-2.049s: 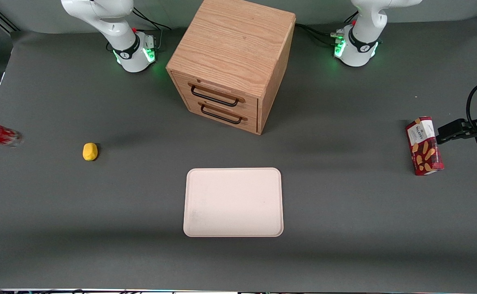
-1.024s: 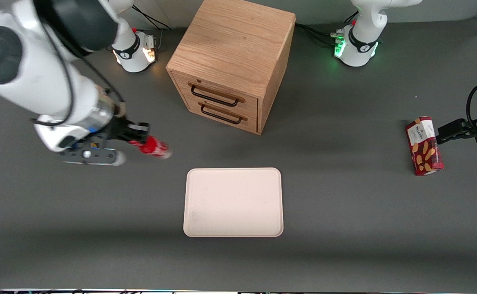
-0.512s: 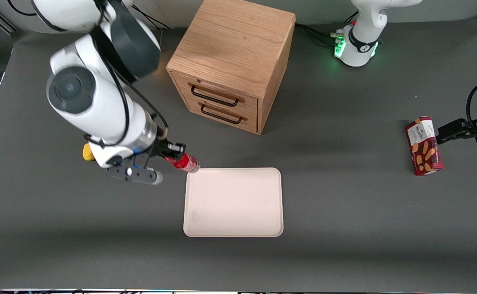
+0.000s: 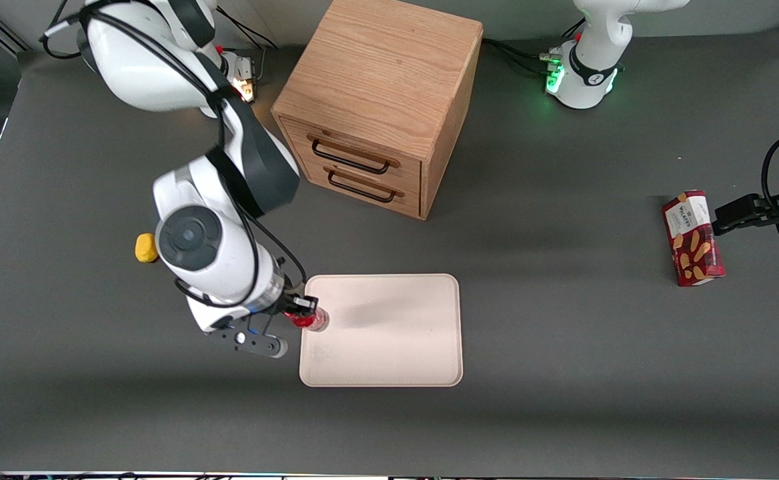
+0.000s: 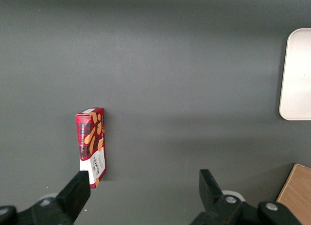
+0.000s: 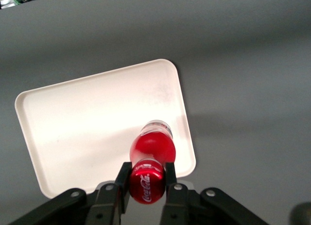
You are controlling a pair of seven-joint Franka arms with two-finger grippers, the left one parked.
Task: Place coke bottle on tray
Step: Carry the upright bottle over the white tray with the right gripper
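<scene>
My right gripper (image 4: 299, 313) (image 6: 146, 179) is shut on the coke bottle (image 4: 309, 319) (image 6: 152, 154), its fingers clamped on the red cap end. The small red bottle hangs with its clear base pointing down over the pale cream-pink tray (image 4: 389, 347) (image 6: 82, 118), just inside the tray's edge toward the working arm's end. Whether the base touches the tray I cannot tell. The tray lies flat in front of the wooden drawer cabinet.
A wooden two-drawer cabinet (image 4: 379, 100) stands farther from the front camera than the tray. A yellow lump (image 4: 146, 247) lies beside the working arm. A red snack box (image 4: 691, 238) (image 5: 92, 147) lies toward the parked arm's end.
The right arm swept in from the working arm's end carrying the bottle, then came nearer to the front camera until the bottle hung over the tray's edge.
</scene>
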